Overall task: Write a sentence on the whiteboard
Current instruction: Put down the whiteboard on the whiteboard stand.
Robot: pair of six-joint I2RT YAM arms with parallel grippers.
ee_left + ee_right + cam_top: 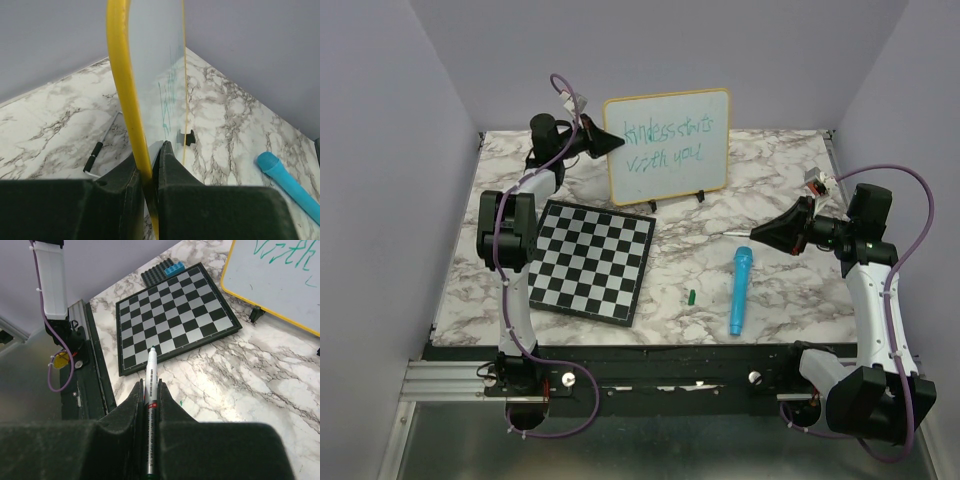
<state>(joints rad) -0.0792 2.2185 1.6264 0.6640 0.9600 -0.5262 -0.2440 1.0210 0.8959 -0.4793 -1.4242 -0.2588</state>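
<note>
The whiteboard (650,186) is standing upright near the middle of the bench's far edge, its long side running along that edge and its face turned toward the arms. The sentence (670,132) is showing on it in two lines of green lettering, so the writing looks complete.

The left gripper (617,140) is reaching in from the board's left side and is at the yellow frame with empty, closed jaws. The right gripper (757,234) is hanging over the right part of the bench, closed on one marker (151,375). The marker's long axis is pointing leftward, and the board is lying farther back and to the left, well apart from the tip. The left arm is the nearer one, touching the board.

Lying on the bench are one checkered board (590,260) toward the near left corner, one blue cylinder (739,290) near the front edge, and one small green cap (689,297) just beside it.
</note>
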